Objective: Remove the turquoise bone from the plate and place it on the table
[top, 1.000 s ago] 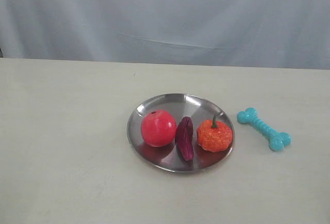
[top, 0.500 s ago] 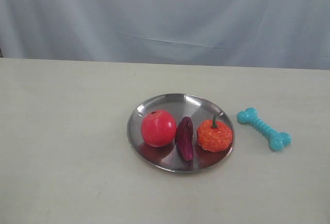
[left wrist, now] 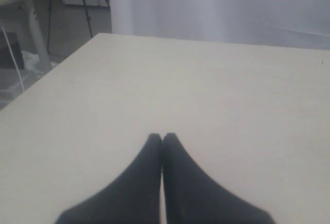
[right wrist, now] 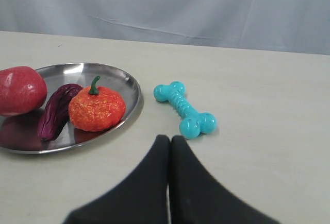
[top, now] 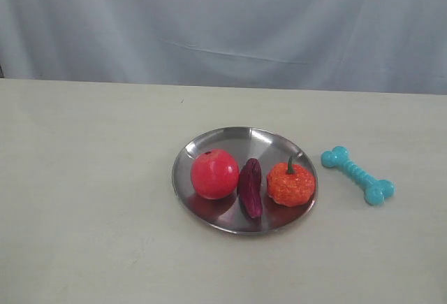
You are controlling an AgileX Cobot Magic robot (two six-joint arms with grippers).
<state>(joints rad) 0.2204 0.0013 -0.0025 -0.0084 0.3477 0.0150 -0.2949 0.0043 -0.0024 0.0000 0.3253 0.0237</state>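
The desk (top: 91,199) is a flat, matte cream-beige surface with no markings, and a pale grey-blue cloth backdrop (top: 223,24) hangs behind it in soft folds. Near the middle sits the plate (top: 241,138), round and shallow, of polished silver metal whose bare part mirrors the light and whose low rim curves up slightly. Three toy foods lie on it side by side: a smooth, glossy red fruit (top: 214,173), a dark purple aubergine (top: 250,186) with a slim, slightly wrinkled body, and an orange pumpkin (top: 290,183) with a speckled, grainy skin and a short green stem. The turquoise bone (top: 357,175) is not on the plate. It lies flat on the desk to the right of the plate in the exterior view, near the rim but clear of it, and is set on a slant. Its shaft is short and ringed with close ribs, each end swells into two rounded lobes, and the surface is a uniform bright turquoise with a faint sheen. The left tool (left wrist: 162,139) has smooth black tapered fingers pressed together tip to tip over bare desk, with nothing between them. The right tool (right wrist: 169,140) is likewise pressed together and empty, its tips well above the desk and not touching the bone.
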